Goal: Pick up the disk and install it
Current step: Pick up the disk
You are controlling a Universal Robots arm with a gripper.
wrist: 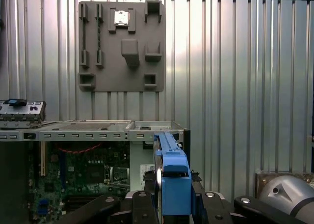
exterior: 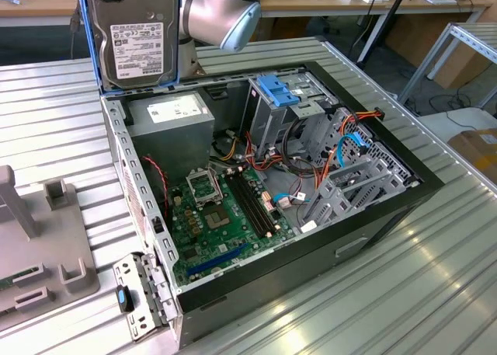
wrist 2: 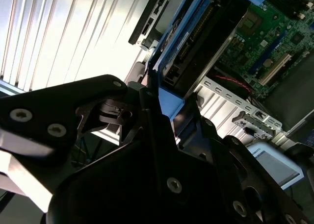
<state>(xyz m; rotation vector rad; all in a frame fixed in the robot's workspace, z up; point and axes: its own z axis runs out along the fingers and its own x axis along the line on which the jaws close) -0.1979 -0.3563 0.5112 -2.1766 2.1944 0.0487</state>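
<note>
The disk (exterior: 140, 36), a silver hard drive with a white label in a bright blue carrier, hangs upright above the back corner of the open computer case (exterior: 388, 215), at the exterior view's left. My gripper (wrist: 171, 187) is shut on it, with black fingers (wrist: 145, 185) pressing on both sides of the blue carrier. In the first wrist view the disk (wrist: 171, 170) is edge-on over the case wall. The second wrist view shows the disk (wrist 2: 196, 37) held in the gripper (wrist 2: 169, 104) over the case rim.
Inside the case are a green motherboard (exterior: 225, 215), a grey power supply (exterior: 175, 122) and an upright metal cage with a light-blue bracket (exterior: 276, 91). A grey fixture plate (exterior: 39, 254) lies on the slatted metal table (exterior: 435, 293). A loose metal bracket (exterior: 140, 293) sits at the case's near corner.
</note>
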